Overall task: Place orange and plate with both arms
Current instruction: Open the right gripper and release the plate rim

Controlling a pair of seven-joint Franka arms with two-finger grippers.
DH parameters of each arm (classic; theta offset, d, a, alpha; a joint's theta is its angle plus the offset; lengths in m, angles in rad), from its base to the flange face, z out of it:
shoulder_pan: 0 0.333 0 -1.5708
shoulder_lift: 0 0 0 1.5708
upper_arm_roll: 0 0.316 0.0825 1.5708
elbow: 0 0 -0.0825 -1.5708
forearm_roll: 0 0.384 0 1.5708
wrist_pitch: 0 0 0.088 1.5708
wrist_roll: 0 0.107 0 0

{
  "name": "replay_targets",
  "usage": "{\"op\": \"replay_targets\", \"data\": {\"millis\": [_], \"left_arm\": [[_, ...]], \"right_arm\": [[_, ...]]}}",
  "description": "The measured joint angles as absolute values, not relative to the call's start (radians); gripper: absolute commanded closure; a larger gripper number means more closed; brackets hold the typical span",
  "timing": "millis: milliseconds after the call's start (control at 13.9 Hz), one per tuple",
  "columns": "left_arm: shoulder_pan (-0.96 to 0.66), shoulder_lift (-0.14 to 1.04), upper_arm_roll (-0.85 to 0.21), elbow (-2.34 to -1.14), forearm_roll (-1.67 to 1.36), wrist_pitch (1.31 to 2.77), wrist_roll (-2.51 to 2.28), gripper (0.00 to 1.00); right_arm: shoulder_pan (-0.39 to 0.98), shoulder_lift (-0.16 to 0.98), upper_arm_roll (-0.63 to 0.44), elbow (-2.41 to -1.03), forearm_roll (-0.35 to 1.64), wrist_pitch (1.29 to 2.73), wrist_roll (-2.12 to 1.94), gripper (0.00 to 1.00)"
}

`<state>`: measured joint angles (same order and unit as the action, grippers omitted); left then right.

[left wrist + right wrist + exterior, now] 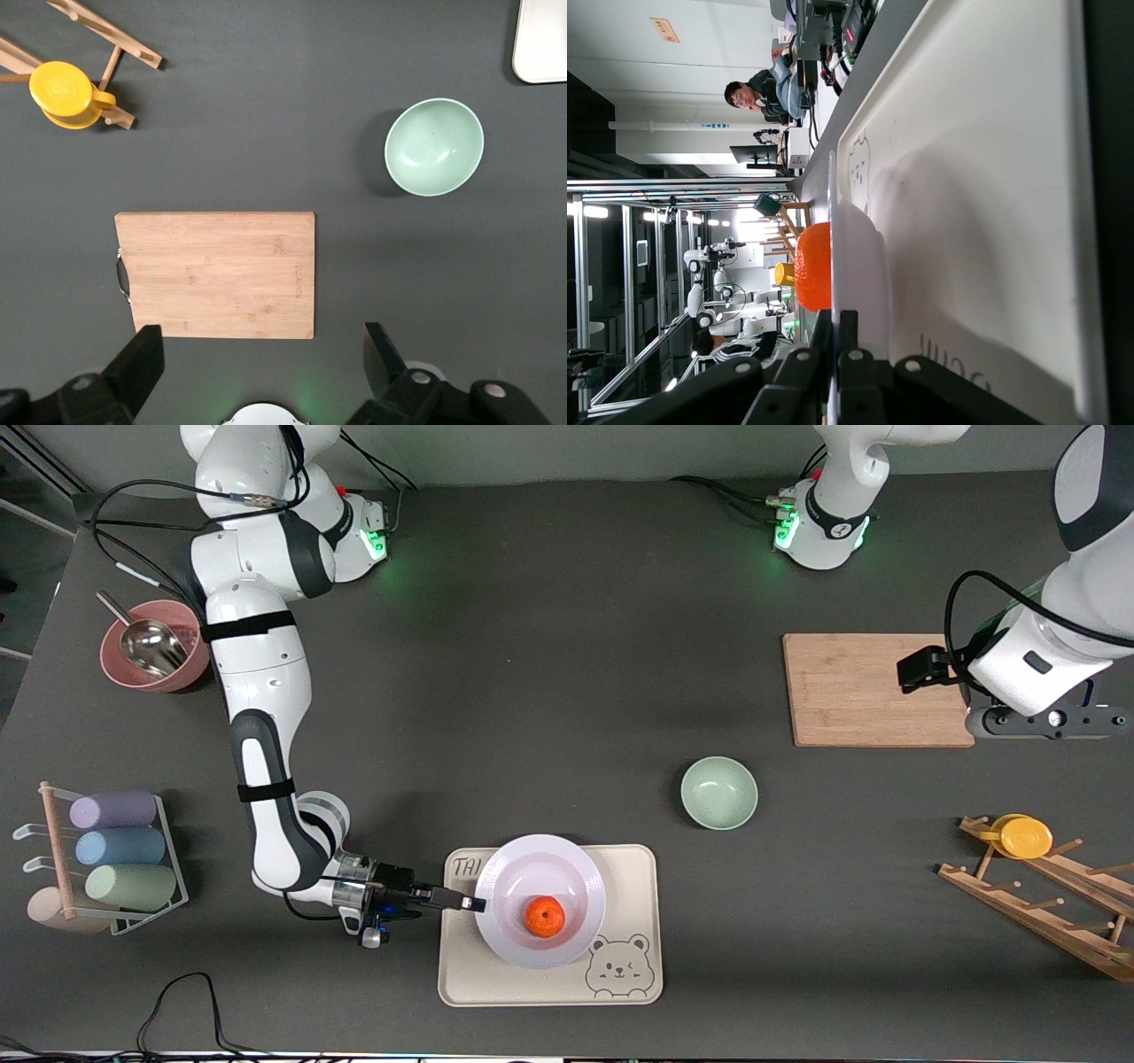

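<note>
The white plate [567, 872] rests on the cream bear tray [633, 881] near the front camera. The orange [544, 916] sits in the plate. My right gripper [474, 904] is shut on the plate's rim at the side toward the right arm's end. In the right wrist view its fingers [835, 332] pinch the thin plate edge [834, 212], with the orange [814, 266] above them. My left gripper [261, 354] is open and empty, held high over the table by the wooden cutting board [873, 689], and moves slowly.
A pale green bowl [718, 792] stands between tray and board. A wooden rack [1045, 895] with a yellow mug [1025, 836] is at the left arm's end. A pink bowl with a scoop [151, 646] and a cup rack [115, 850] are at the right arm's end.
</note>
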<state>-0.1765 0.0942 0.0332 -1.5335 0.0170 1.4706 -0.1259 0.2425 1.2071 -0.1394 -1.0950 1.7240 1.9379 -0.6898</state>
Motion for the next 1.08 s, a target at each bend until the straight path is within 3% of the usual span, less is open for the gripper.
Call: {"op": "replay_targets", "data": {"millis": [144,288,576,936,1080], "left_arm": [[-0.169,0.062,0.036,-1.579,0.017,1.505,-0.131,0.0],[-0.133,0.031,0.03,-1.617,0.018,1.528,-0.133,0.0],[-0.076,0.018,0.017,-1.645,0.018,1.557,-0.132,0.0],[-0.076,0.034,-0.002,-1.652,0.023,1.59,-0.133,0.0],[-0.077,0.034,-0.003,-1.652,0.023,1.589,-0.133,0.0]], "right_arm": [[0.243,1.208,-0.139,-1.093,1.724,1.943,-0.69,0.91],[0.243,1.209,-0.139,-1.092,1.724,1.943,-0.69,0.69],[0.243,1.213,-0.139,-1.093,1.724,1.943,-0.69,0.4],[0.243,1.211,-0.145,-1.081,1.693,1.941,-0.67,0.35],[0.241,1.206,-0.156,-1.055,1.587,1.942,-0.578,0.35]]}}
